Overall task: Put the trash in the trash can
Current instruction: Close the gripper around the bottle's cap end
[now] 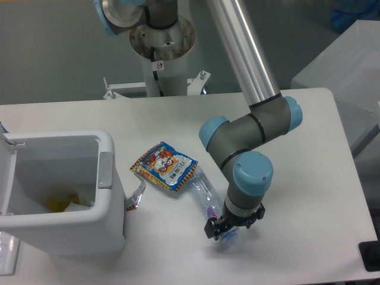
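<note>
A crushed clear plastic bottle (203, 190) lies on the white table, slanting down to the right. A blue-orange snack packet (165, 165) with a cartoon face lies at its upper end, with a silvery strip (136, 196) trailing toward the bin. My gripper (228, 229) points straight down, low over the bottle's lower end. Its jaws stand open on either side of that end, which they partly hide. The white trash can (110, 209) stands at the left with its lid flipped open and a grey tab (105, 170) on its rim.
Yellow and white scraps (60, 202) lie inside the bin. The arm's base column (160, 41) stands behind the table's far edge. A second white table (347, 65) is at the upper right. A black object (370, 256) sits at the table's right front corner.
</note>
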Robot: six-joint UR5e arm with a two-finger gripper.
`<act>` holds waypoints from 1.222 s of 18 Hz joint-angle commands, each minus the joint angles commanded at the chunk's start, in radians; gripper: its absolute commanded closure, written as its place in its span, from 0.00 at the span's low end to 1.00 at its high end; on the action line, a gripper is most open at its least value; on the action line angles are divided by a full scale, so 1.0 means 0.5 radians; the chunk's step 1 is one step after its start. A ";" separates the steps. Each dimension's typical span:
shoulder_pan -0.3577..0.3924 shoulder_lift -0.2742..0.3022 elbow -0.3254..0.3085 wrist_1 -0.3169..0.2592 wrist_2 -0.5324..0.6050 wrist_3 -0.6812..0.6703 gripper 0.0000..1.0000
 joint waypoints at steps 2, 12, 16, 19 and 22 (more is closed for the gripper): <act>-0.003 -0.018 0.000 0.015 0.034 0.000 0.00; -0.028 -0.031 -0.021 0.068 0.092 0.000 0.19; -0.034 -0.028 -0.034 0.068 0.120 0.003 0.27; -0.037 -0.028 -0.034 0.071 0.123 0.006 0.29; -0.040 -0.025 -0.037 0.068 0.123 0.009 0.30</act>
